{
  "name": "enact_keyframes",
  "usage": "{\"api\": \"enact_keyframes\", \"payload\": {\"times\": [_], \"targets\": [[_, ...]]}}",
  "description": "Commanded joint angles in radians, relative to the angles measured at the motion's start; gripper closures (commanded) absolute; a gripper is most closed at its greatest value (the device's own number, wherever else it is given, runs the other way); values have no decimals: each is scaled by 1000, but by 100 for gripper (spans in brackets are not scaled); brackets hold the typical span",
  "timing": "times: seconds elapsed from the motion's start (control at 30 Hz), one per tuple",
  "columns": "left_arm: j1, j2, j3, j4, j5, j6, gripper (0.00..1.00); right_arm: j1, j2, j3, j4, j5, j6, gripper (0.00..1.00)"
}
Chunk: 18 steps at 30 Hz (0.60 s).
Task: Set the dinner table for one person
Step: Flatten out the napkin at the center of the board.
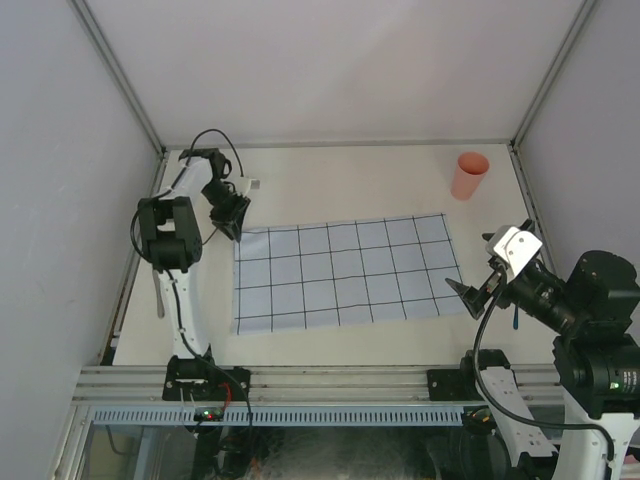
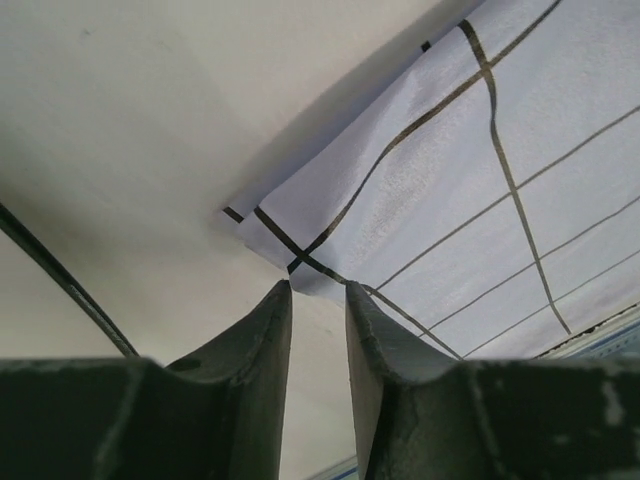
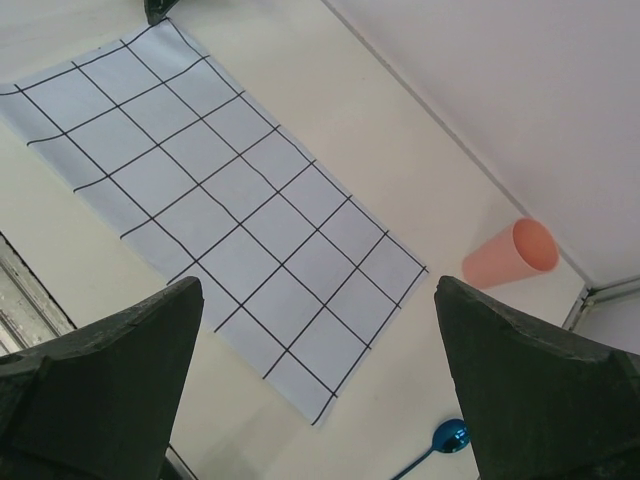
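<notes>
The cloth (image 1: 345, 275) lies flat on the desk (image 1: 330, 180). It looks thin, limp and light, best pinched by a corner. Left gripper (image 2: 318, 290), slightly parted and empty, hovers at its 10 o'clock corner; right gripper (image 3: 315, 290) is spread wide at 4 o'clock.

The off-white tabletop (image 1: 340, 180) carries a pale blue cloth (image 1: 345, 275) with a dark grid, spread across its middle, the far left corner slightly lifted. An orange cup (image 1: 470, 175) stands upright near the far right corner, well apart from the cloth. A blue spoon (image 3: 450, 437) lies near the cloth's near right corner.
</notes>
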Motion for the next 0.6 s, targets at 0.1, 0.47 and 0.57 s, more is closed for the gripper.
{"api": "enact_keyframes", "payload": {"times": [0.1, 0.47, 0.57], "targets": [[8, 28, 109, 16, -72, 15, 62, -7, 11, -15, 14, -21, -13, 0], [3, -58, 119, -25, -29, 24, 46, 7, 8, -66, 53, -14, 1, 0], [-28, -143, 31, -21, 17, 68, 38, 25, 27, -106, 101, 27, 19, 0]]}}
